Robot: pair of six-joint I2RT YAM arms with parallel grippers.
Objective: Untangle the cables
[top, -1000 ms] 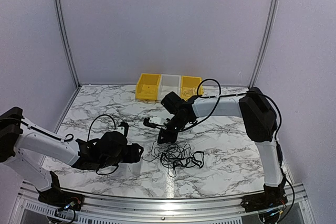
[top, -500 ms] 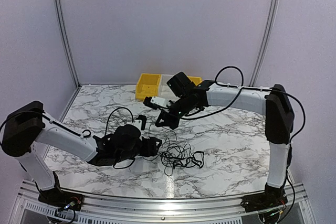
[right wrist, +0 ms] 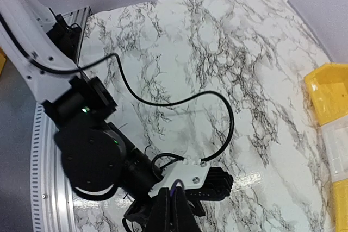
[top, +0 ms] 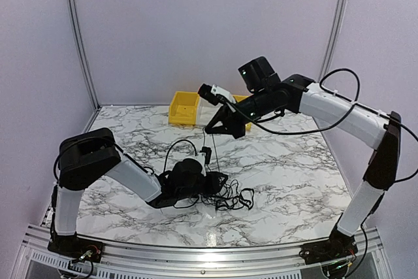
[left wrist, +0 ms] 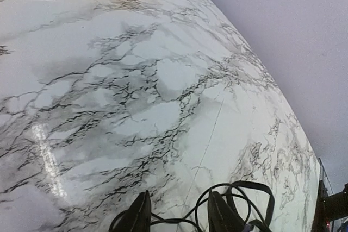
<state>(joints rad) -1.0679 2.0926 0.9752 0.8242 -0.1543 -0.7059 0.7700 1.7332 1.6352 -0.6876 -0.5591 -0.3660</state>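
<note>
The cables [top: 231,195] lie in a loose black tangle on the marble table, near the front middle. My right gripper [top: 214,129] is raised well above them and shut on one thin cable [top: 213,151], from which two strands run down towards the tangle. In the right wrist view the shut fingers [right wrist: 174,213] pinch a small loop of that cable [right wrist: 175,188] above the left arm's wrist. My left gripper [top: 219,181] is low at the tangle's left edge. In the left wrist view it [left wrist: 179,218] is open, with cable loops [left wrist: 239,194] lying between its fingers and round the right one.
A yellow bin [top: 184,107], a white bin [top: 212,101] and a second yellow bin [top: 238,101] stand in a row at the back of the table; the right gripper partly covers them. White walls enclose the table. The left arm's own thick cable [right wrist: 217,107] arcs above its wrist.
My right gripper has risen up and back, drawing two strands taut above the tangle. My left gripper has moved right across the table to the tangle's left edge.
</note>
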